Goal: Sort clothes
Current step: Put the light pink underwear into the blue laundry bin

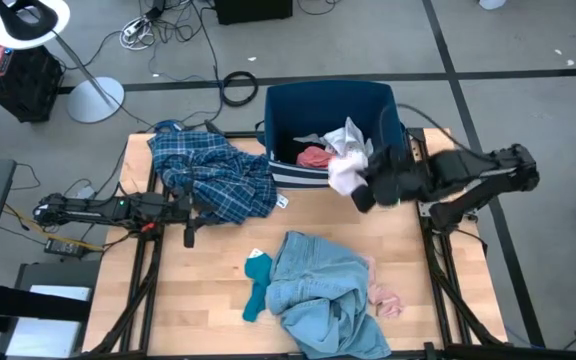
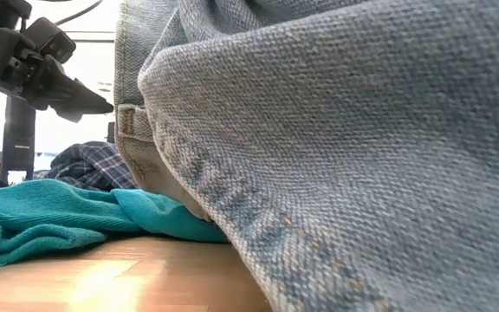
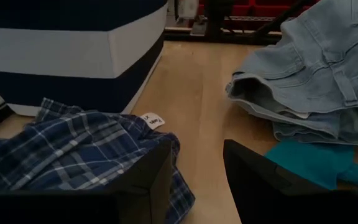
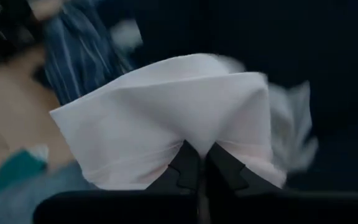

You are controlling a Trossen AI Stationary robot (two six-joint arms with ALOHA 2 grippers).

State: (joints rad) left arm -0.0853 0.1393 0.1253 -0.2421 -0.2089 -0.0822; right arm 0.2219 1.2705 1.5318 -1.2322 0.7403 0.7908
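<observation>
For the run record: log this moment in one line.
right pincer: shut on white cloth, at bin | left pincer: open, by plaid shirt

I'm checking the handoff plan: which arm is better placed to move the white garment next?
Right. The right gripper is already shut on the white garment at the bin's front edge; the left gripper sits open beside the plaid shirt.

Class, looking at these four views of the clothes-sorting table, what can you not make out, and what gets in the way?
- Low view: denim piece fills most of the frame, hiding the table behind.
- High view: bin bottom hidden by the pink item and white garment.
- Right wrist view: white garment hides the right gripper surroundings; background blurred.
</observation>
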